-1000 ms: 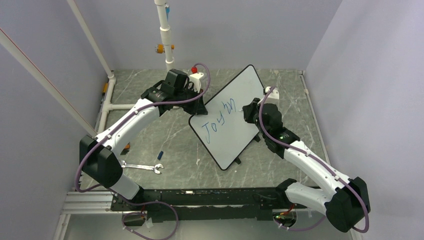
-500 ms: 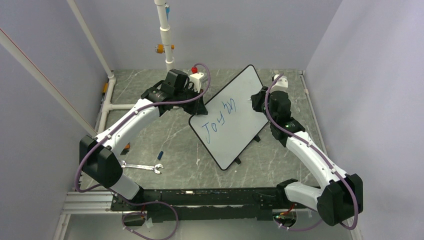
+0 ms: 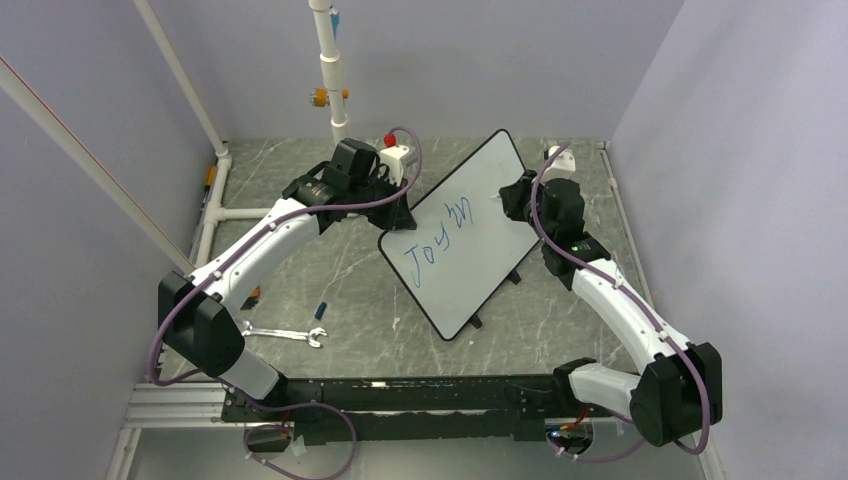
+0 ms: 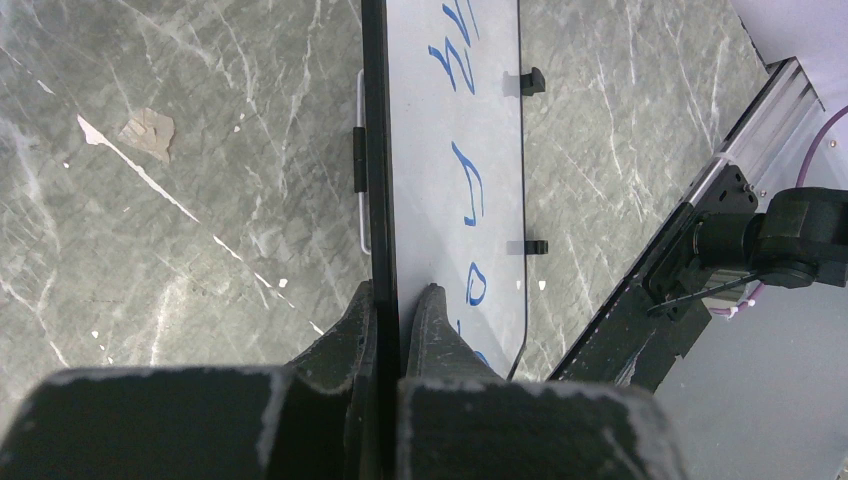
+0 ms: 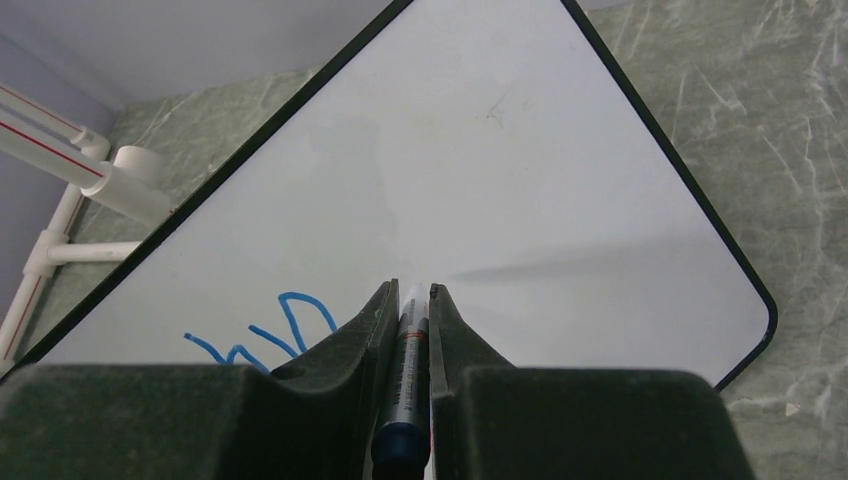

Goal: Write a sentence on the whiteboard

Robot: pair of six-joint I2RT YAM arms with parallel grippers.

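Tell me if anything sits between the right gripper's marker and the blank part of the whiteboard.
Nothing visible does. The marker in the right gripper points at bare whiteboard beside the blue writing. The left gripper clamps the board's edge, off to the side.

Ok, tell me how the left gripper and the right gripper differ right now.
The left gripper pinches the whiteboard by its edge, one finger on each face; the right gripper pinches a marker. The left sits at the board's rim; the right hangs over its writing face, marker aimed at bare white beside the blue writing. Both are shut, with dark fingers.
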